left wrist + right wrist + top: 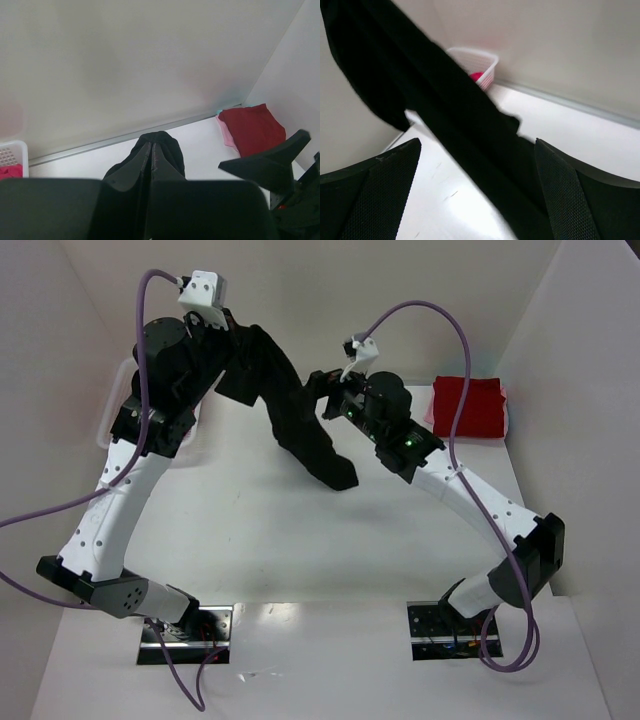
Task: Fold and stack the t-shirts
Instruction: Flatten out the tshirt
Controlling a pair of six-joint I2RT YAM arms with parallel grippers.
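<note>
The black t-shirt (300, 420) hangs in a long drape from my raised left gripper (240, 340), its lower end reaching the table. In the left wrist view the left gripper (151, 146) is shut on the black cloth (167, 142). My right gripper (322, 395) stands open beside the hanging cloth. In the right wrist view the black t-shirt (445, 110) runs slantwise between the wide fingers (370, 195) of the right gripper (477, 145). A folded dark red t-shirt (468, 405) lies at the back right. Magenta-pink cloth (10, 171) lies in the basket.
The white mesh basket (112, 410) stands at the back left, behind the left arm, also seen in the right wrist view (482, 59). A pale pink edge (227, 137) shows under the red t-shirt (252, 127). Walls close the table at the back and sides.
</note>
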